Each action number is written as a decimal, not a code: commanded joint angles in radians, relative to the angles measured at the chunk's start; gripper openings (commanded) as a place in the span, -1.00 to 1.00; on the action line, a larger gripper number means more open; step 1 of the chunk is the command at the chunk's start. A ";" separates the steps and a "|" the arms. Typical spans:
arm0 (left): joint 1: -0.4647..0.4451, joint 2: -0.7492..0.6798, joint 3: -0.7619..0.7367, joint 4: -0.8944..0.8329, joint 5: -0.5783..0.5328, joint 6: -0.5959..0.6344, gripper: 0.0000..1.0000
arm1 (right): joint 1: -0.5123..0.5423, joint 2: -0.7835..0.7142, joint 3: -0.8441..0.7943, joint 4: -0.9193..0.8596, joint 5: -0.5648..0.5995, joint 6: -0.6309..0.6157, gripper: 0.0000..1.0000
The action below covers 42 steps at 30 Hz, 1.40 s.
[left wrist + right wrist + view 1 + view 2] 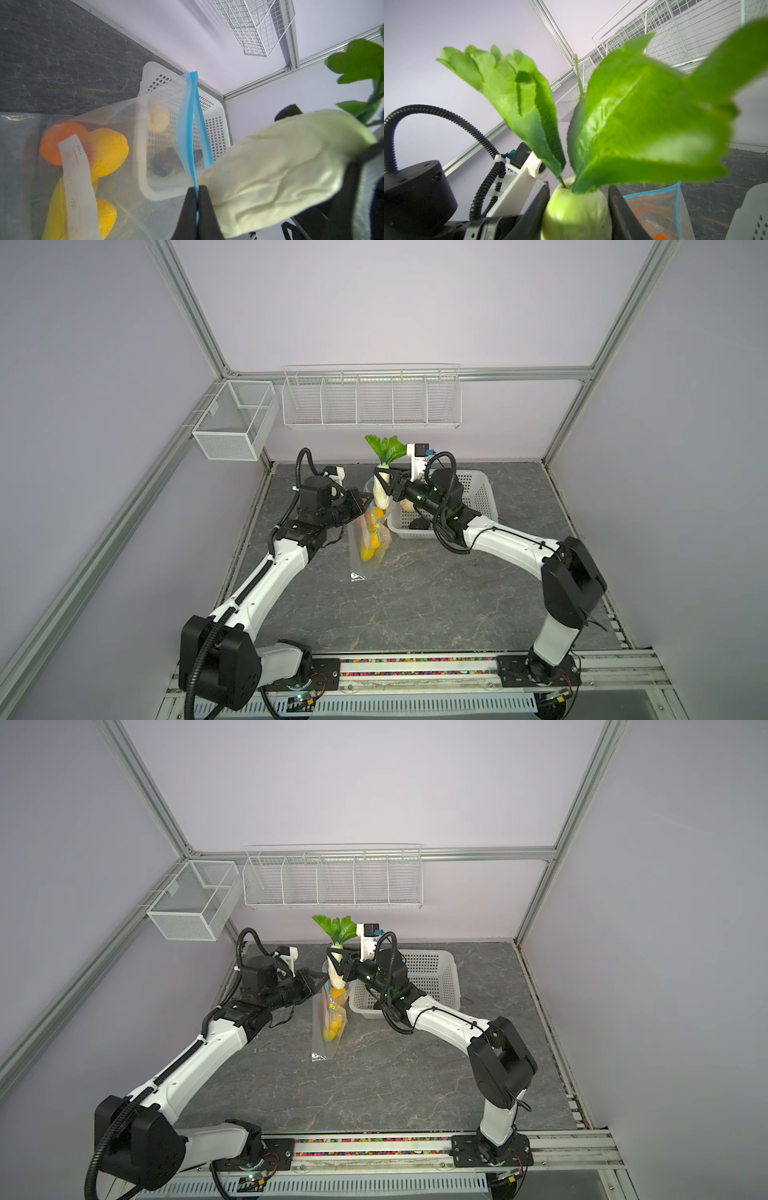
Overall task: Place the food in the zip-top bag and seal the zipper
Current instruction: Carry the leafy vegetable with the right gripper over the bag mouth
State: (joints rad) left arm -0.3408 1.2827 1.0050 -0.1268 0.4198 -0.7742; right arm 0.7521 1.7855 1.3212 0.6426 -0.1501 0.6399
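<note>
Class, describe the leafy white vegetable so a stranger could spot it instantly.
Find the white perforated basket on the dark stone table. Just left of it in a top view, at the clear bag mouth, the right end effector holds the vegetable leaves upward. Only it has a pale body topped with bright green leaves.

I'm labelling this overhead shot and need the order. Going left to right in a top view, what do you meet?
Wire mesh box → left gripper → white leafy vegetable → white perforated basket. The zip-top bag overlaps the middle two, so it is left out.
</note>
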 commanded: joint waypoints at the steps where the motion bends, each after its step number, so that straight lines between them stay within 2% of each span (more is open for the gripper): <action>1: 0.011 0.005 -0.024 0.034 -0.011 -0.010 -1.00 | 0.015 0.027 -0.022 0.051 0.006 0.023 -0.35; 14: 0.028 -0.022 -0.058 0.067 0.009 -0.031 -1.00 | 0.048 0.068 0.021 0.000 0.015 -0.023 -0.34; 32: 0.029 -0.057 -0.060 0.048 0.018 -0.028 -1.00 | 0.074 0.043 -0.011 -0.023 0.067 -0.059 -0.34; 42: 0.031 -0.063 -0.066 0.052 0.019 -0.031 -1.00 | 0.076 0.045 -0.013 -0.033 0.072 -0.071 -0.26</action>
State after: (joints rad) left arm -0.3065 1.2396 0.9485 -0.0944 0.4107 -0.8001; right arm 0.8143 1.8404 1.3178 0.6029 -0.0742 0.5755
